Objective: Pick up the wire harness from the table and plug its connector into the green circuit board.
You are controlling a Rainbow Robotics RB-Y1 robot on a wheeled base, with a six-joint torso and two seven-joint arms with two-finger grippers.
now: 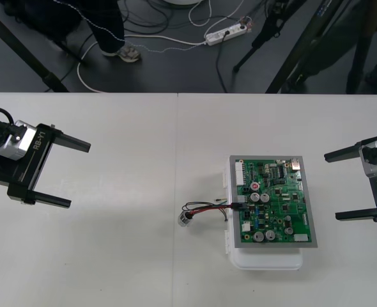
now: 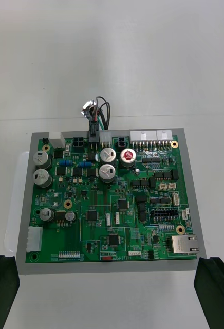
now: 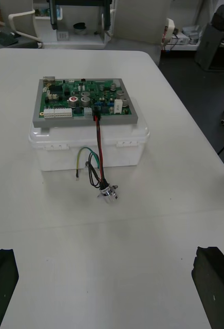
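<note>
Front view gives us the left hand (image 1: 80, 174) at the left side of the surface (image 1: 112, 268), its two black fingers (image 1: 67, 141) spread wide with nothing between them. The right hand (image 1: 331, 185) waits at the opposite side, just beyond the green circuit board (image 1: 275, 201), equally wide apart and holding nothing. Both hands are well apart from the wire harness (image 1: 204, 210).

We find the board lying flat on its white base (image 1: 265, 261), right of the surface's middle. The harness sits at the board's left edge (the edge facing the left hand). Its black plug (image 2: 93, 134) is seated in a connector on that edge, as we see from the right wrist view, among other small black and white connectors. From the plug the red, black and green wires (image 3: 97, 154) drop down the side of the base and curl in a loose loop above the surface. The round metal socket (image 3: 108, 193) hangs above the surface at the far end of the wires, near the base but not touching it, between the board and the left hand.
</note>
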